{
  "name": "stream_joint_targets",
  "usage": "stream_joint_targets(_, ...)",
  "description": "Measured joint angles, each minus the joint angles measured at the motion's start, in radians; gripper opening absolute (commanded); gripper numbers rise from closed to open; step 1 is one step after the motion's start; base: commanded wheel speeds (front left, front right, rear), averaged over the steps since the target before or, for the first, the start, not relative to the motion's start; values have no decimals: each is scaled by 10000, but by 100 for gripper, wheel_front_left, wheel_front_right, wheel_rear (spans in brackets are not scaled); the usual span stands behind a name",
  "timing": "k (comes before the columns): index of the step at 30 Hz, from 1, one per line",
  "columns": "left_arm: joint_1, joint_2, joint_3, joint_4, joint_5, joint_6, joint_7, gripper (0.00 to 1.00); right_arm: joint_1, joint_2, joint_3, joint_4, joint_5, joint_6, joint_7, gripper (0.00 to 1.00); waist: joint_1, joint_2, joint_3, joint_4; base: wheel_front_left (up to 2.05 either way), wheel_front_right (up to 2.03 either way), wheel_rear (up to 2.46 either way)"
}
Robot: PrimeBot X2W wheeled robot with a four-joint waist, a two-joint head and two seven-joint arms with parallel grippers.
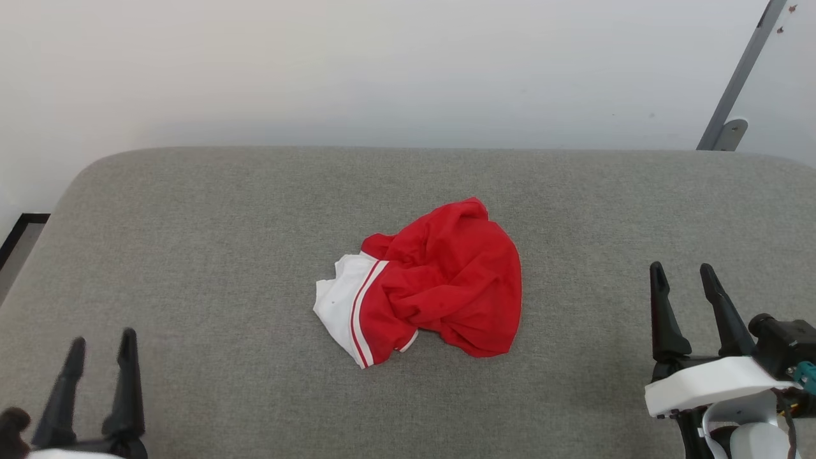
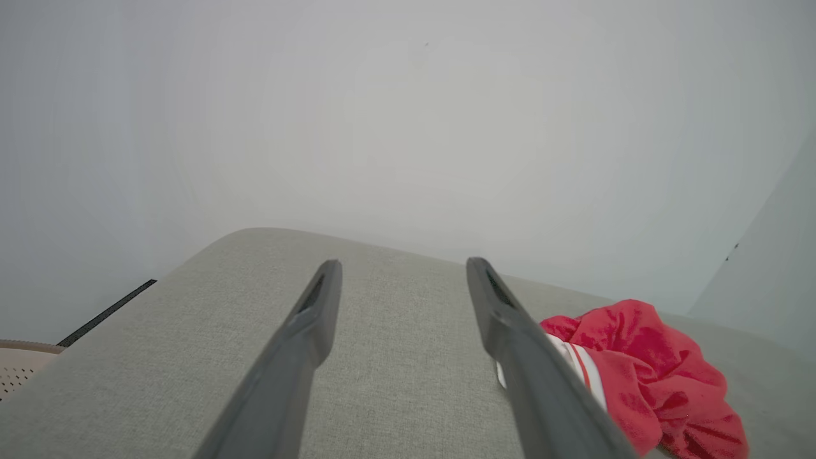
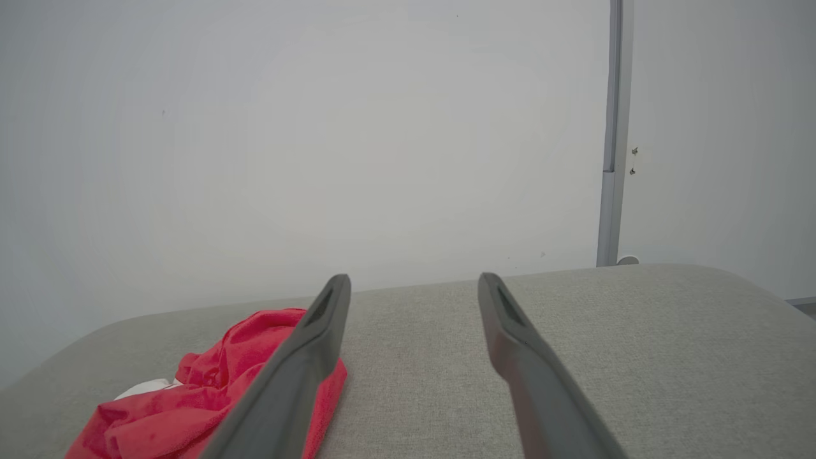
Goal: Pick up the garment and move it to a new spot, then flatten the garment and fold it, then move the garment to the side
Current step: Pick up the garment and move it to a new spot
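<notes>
Both pairs of jaws stand open, the crumpled garment (image 1: 427, 287) lying between them, touching neither.

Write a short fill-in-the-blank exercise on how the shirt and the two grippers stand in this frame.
1. The crumpled T-shirt is mostly ____ in colour.
2. In the head view, its white sleeve lies at the shirt's ____ end.
3. The left gripper and the right gripper both stand with jaws ____.
4. The T-shirt lies ____ the two grippers, touched by neither.

Missing words: red; left; open; between.
</notes>
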Motion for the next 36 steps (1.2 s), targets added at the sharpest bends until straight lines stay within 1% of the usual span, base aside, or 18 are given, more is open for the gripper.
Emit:
stream_joint_targets(4, 239, -566, 405, 226, 439, -550, 0, 100, 36, 0, -38, 21, 0, 0, -52, 100, 0, 0, -36, 39, 0, 0, 0)
stream_joint_targets(7, 253, -882, 623, 374, 755, -842, 0, 100, 88, 0, -59, 63, 0, 0, -105, 100, 0, 0, -57, 61, 0, 0, 0)
stream_joint_targets(15, 247, -1400, 907, 642, 1461, -1231, 0, 100, 349, 0, 50, 117, -75, 0, -291, 100, 0, 0, -131, 132, 0, 0, 0)
stream_joint_targets(24, 181, -1569, 838, 711, 1766, -1269, 0, 100, 668, 2, 383, 211, -84, 0, -309, 100, 0, 0, -180, 232, 0, 0, 0)
stream_joint_targets(36, 119, -1478, 594, 621, 1680, -1296, 0, 100, 944, 0, 763, 318, 81, 0, -380, 100, 0, 0, -199, 306, 0, 0, 0)
